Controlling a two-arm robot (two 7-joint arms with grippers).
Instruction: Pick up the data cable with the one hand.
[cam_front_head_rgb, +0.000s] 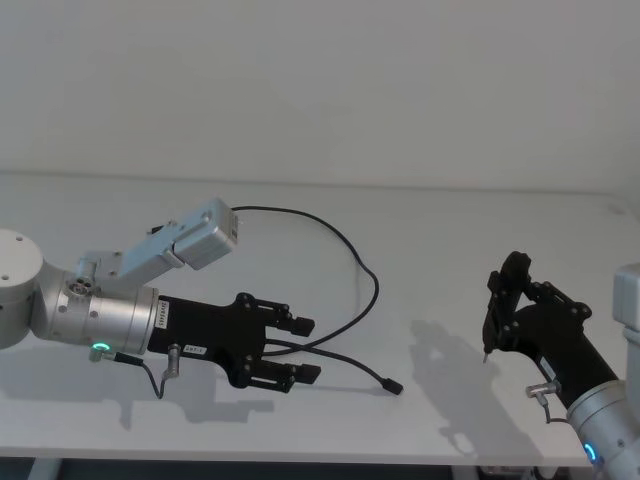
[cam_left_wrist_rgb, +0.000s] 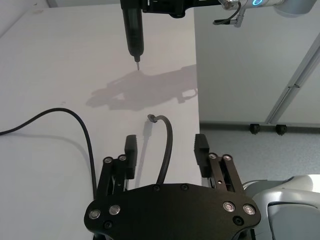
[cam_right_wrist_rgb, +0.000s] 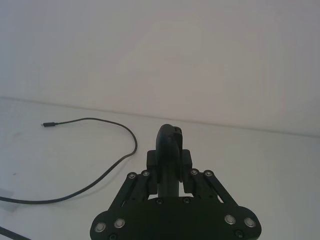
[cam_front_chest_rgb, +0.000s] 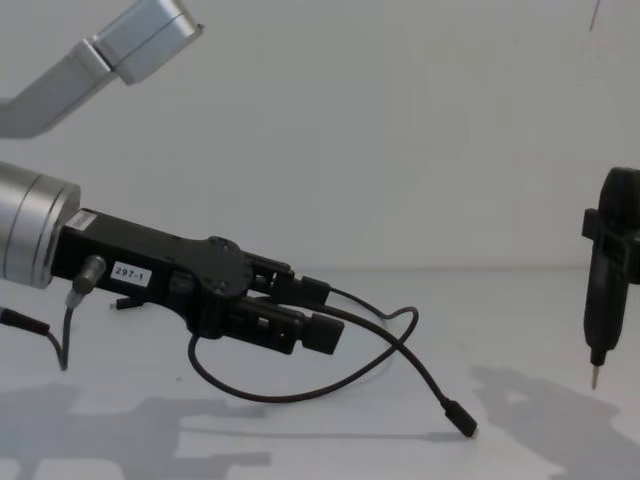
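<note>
White bench (cam_front_head_rgb: 480, 230): the data cable (cam_front_head_rgb: 376, 285) loops across mid-frame, limp and light. Left end effector (cam_front_head_rgb: 307, 349), lower left, straddles it, fingers spread; pinch that thin run. Right end effector (cam_front_head_rgb: 505, 295) parked lower right, clamping a pointed tool (cam_front_chest_rgb: 603, 280).

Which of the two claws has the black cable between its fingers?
The left gripper: the cable runs between its open fingers. The right gripper hangs well apart from it.
</note>
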